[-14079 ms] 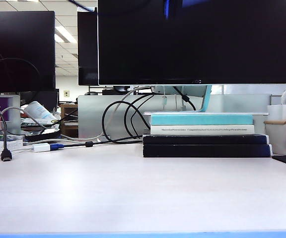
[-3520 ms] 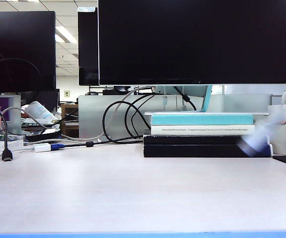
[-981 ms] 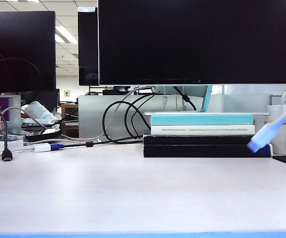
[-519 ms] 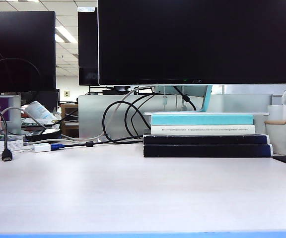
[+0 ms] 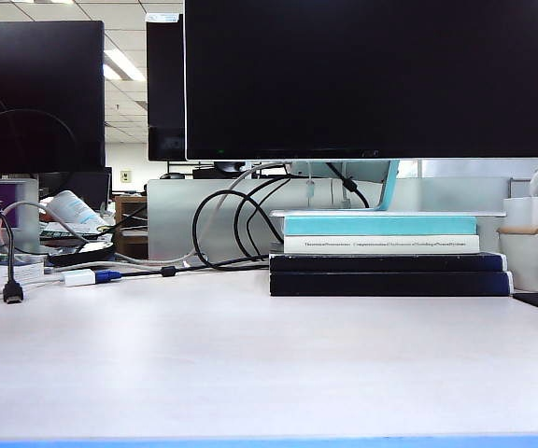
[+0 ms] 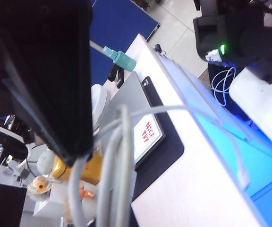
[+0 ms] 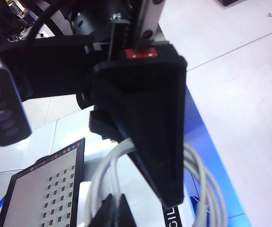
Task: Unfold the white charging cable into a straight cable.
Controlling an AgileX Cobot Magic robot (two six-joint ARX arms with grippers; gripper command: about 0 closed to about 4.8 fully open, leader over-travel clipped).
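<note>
Pale tabletop [image 5: 250, 364], bare across the foreground. Centre right: stack of books [image 5: 389, 254] beneath a large black monitor [image 5: 367, 79]. Centre: looped black cables [image 5: 227, 229]. Left edge: white adapter with blue plug [image 5: 90, 276]; hanging black plug [image 5: 11, 292].

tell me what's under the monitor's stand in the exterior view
A stack of books: teal on top, then white, then two black ones resting on the table. Neither gripper nor the white charging cable shows there.

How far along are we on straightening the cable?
Grasping looks done: the left gripper and right gripper are each shut on the white charging cable. Both wrist views show it bunched in loops; one plug dangles free. Left: pull apart, lay it straight on the table.
</note>
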